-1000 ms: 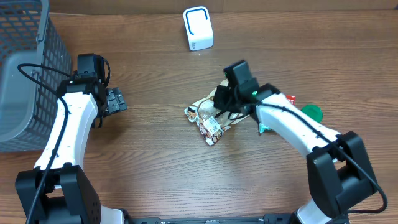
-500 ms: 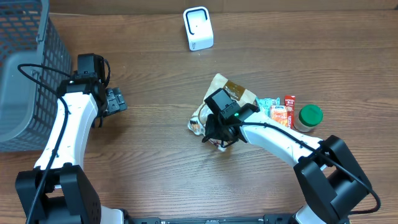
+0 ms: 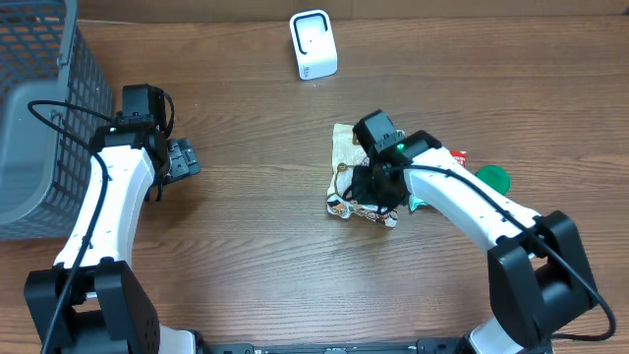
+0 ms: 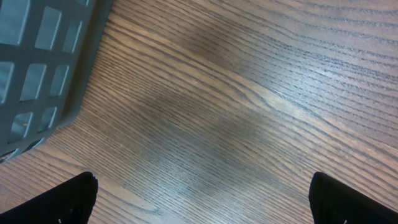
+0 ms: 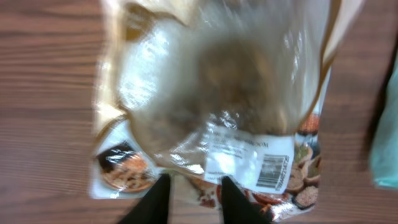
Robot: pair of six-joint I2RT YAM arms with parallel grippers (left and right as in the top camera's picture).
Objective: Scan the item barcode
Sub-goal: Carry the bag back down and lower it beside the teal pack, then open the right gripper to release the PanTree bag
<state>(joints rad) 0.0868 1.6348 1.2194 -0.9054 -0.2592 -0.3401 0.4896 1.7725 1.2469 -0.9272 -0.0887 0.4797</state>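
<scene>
Right gripper [image 5: 194,202] pinching the snack bag [image 5: 211,93] by its lower edge, barcode label [image 5: 268,169] face-up beside the fingers (print blurred), bag right of centre, white scanner [image 3: 314,44] well apart, left gripper [image 4: 202,194] spread wide near the basket [image 4: 43,56].

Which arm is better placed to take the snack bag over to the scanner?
Right. The right end effector sits directly over the snack bag, fingers beside the barcode label. The left end effector hangs open over bare table by the basket, far away.
</scene>
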